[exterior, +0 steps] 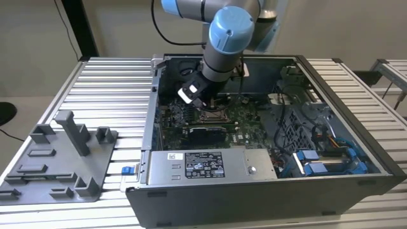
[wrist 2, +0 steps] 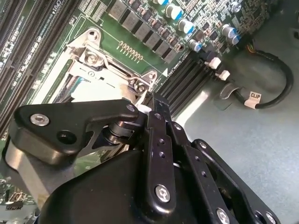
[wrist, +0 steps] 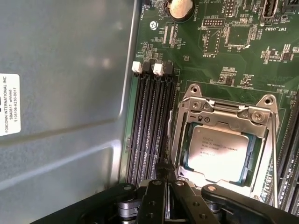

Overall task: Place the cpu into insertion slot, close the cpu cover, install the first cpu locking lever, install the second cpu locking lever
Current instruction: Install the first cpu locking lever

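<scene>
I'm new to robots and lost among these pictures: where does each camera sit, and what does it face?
Exterior view: off the arm, looking down into the open case; shows arm and end effector.
First wrist view: on the arm, facing the cpu framed by its cover; end effector in the foreground.
Second wrist view: on the arm, facing the board past the end effector.
Both wrist views share the cover and memory slots.

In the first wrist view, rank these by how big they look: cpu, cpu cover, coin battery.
1. cpu cover
2. cpu, framed by the cover's window
3. coin battery, partly cut off at the picture's edge, but clearly smallest
</scene>
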You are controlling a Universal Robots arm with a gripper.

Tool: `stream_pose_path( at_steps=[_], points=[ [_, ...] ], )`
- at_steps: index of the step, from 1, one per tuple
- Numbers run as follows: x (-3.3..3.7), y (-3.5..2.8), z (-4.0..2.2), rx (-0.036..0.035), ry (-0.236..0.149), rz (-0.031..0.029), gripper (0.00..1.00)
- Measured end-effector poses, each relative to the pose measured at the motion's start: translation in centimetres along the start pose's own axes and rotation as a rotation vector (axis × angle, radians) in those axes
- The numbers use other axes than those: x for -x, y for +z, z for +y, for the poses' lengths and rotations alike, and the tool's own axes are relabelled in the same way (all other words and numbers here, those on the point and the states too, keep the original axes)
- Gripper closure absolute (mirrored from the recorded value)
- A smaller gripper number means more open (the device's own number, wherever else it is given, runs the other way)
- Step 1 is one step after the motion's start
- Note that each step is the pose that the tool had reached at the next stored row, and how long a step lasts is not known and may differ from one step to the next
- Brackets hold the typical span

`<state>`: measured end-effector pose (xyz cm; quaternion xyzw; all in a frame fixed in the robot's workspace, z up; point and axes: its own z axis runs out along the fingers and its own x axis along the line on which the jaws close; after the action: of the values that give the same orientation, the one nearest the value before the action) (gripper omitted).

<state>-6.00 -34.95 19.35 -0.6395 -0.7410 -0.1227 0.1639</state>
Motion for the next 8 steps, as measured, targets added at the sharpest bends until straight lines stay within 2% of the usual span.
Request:
stream_pose_path(
  at_steps=[8],
  points=[
    [0.11,0.04,0.55,-0.0001,0.000,-0.0002,1.00]
  ],
)
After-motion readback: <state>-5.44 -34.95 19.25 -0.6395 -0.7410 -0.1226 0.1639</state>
